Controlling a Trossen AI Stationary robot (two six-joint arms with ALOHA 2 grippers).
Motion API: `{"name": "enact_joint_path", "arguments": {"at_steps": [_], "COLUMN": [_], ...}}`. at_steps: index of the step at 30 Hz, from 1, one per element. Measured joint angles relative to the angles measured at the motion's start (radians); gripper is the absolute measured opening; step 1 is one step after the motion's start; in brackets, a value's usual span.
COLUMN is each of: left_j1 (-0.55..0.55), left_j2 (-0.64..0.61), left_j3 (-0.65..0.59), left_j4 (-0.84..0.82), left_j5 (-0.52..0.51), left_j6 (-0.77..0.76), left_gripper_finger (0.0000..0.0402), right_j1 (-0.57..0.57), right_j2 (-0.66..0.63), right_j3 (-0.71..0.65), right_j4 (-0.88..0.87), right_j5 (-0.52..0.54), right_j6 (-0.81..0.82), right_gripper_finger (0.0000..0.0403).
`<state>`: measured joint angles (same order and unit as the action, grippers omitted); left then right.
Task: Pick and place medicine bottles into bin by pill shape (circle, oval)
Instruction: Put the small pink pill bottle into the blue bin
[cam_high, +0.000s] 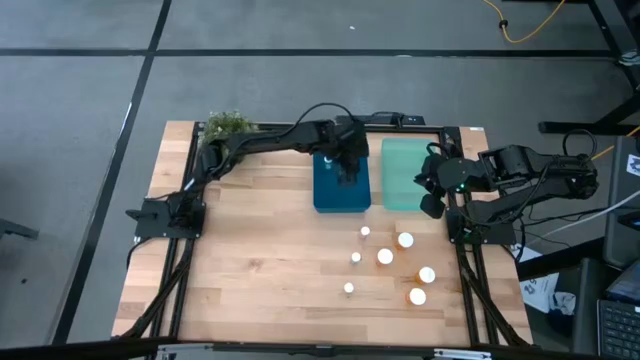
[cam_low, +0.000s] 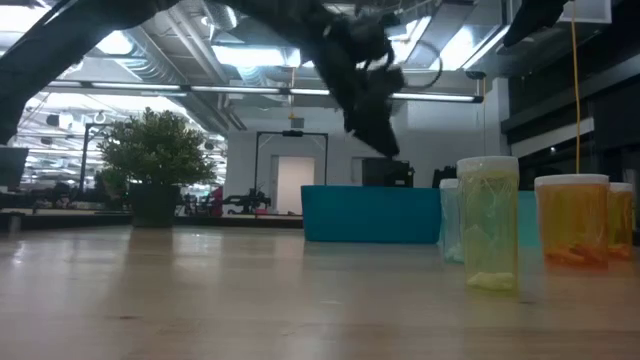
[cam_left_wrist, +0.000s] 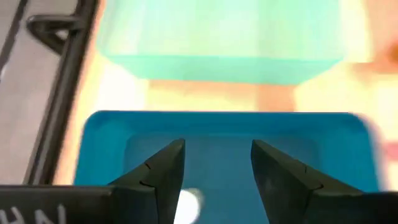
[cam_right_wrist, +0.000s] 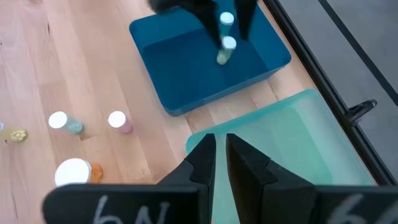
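High view: left gripper (cam_high: 347, 176) over the dark blue bin (cam_high: 341, 180), frame centre; loose bottles (cam_high: 385, 256) lower right on the worktop (cam_high: 250, 260).

Right wrist view: two bottles (cam_right_wrist: 227, 43) in that bin; right gripper (cam_right_wrist: 220, 163) jaws nearly closed, empty.

Left wrist view: jaws apart, empty. Risk: descending, they could tip binned bottles.

No legible labels.

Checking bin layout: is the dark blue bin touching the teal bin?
Apart. Right wrist view shows a strip of bare table between the dark blue bin and the teal bin; high view agrees.
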<state>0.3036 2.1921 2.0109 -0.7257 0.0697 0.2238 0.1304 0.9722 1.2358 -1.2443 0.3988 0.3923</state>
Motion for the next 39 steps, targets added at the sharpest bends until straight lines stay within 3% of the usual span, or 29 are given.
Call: {"name": "enact_joint_path", "arguments": {"at_steps": [6,11,14,20,29,39], "left_j1": [-0.113,-0.217,-0.271,-0.349,-0.356,-0.354], "left_j2": [-0.002,-0.002,-0.003,-0.003,-0.002,-0.001], "left_j3": [0.136,0.142,0.125,0.015,-0.217,-0.283], "left_j4": [-0.285,-0.450,-0.458,-0.288,0.096,0.260], "left_j5": [0.002,0.005,0.004,-0.033,-0.077,-0.076], "left_j6": [-0.011,0.021,0.021,0.024,0.015,0.015], "left_gripper_finger": [0.0176,0.0176,0.0176,0.0176,0.0176,0.0176], "right_j1": [0.000,0.002,0.017,0.052,0.059,0.059], "right_j2": [-0.009,-0.045,-0.085,-0.168,-0.210,-0.193], "right_j3": [0.000,0.000,0.000,0.000,0.000,0.000], "right_j4": [-0.071,-0.154,-0.200,-0.206,-0.183,-0.157], "right_j5": [0.000,-0.025,-0.060,-0.060,-0.053,-0.053], "right_j6": [0.062,0.128,0.197,0.285,0.313,0.312], "right_gripper_finger": [0.0042,0.0042,0.0042,0.0042,0.0042,0.0042]}}
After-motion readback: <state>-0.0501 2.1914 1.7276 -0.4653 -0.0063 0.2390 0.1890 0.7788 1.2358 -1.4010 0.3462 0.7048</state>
